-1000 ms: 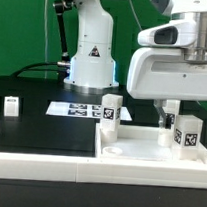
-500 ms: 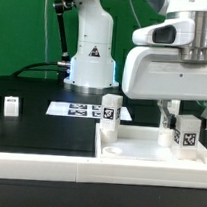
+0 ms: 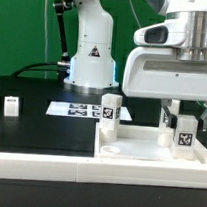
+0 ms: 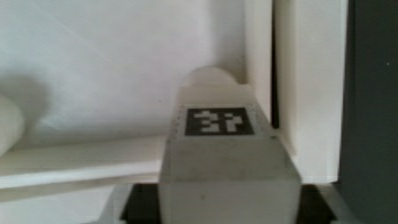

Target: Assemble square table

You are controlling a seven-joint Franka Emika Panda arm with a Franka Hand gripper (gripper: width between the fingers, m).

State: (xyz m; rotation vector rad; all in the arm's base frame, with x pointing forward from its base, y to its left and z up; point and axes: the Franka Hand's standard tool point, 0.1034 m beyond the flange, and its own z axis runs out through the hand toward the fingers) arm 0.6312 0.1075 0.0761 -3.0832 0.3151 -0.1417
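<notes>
Exterior view: a white tagged leg (image 3: 186,133) stands upright on the square top (image 3: 148,153), at its right side, with the gripper (image 3: 186,116) closed on it. Wrist view: the leg (image 4: 221,150) runs lengthwise between the jaws, tag facing the camera.

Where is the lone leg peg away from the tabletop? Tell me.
In the exterior view the lone leg peg lies on its side on the black board at the far left, apart from the marker board to its right.

Ext cam low, table-level, wrist cam close-up, both see leg peg (image 3: 187,131) (image 4: 222,150)
</notes>
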